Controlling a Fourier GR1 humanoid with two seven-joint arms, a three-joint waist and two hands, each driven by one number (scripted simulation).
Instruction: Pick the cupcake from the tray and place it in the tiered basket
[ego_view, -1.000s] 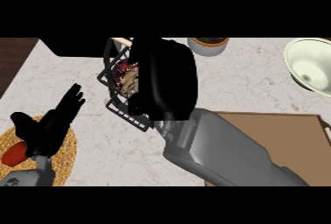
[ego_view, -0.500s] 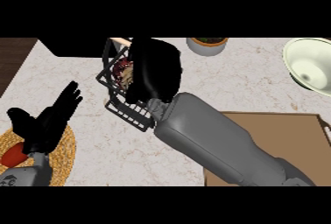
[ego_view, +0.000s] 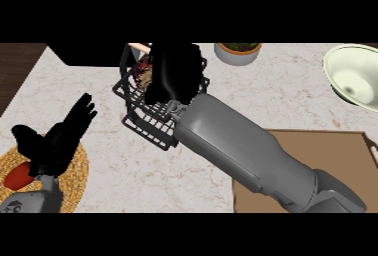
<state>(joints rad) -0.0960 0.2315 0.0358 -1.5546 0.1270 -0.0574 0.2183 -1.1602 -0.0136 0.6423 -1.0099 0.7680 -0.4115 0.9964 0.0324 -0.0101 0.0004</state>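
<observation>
Head view, marble counter (ego_view: 280, 100), brown tray (ego_view: 332, 150), dark floor (ego_view: 18, 65) left

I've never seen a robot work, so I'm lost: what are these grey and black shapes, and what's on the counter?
The view looks down from the robot's head. The grey tube is its right forearm, ending in the black right hand over a wire tiered basket; something reddish, likely the cupcake, shows beside it. Whether it is held is hidden. The left hand rests open at lower left over a woven mat. A brown tray, pale bowl and potted plant sit nearby.
</observation>
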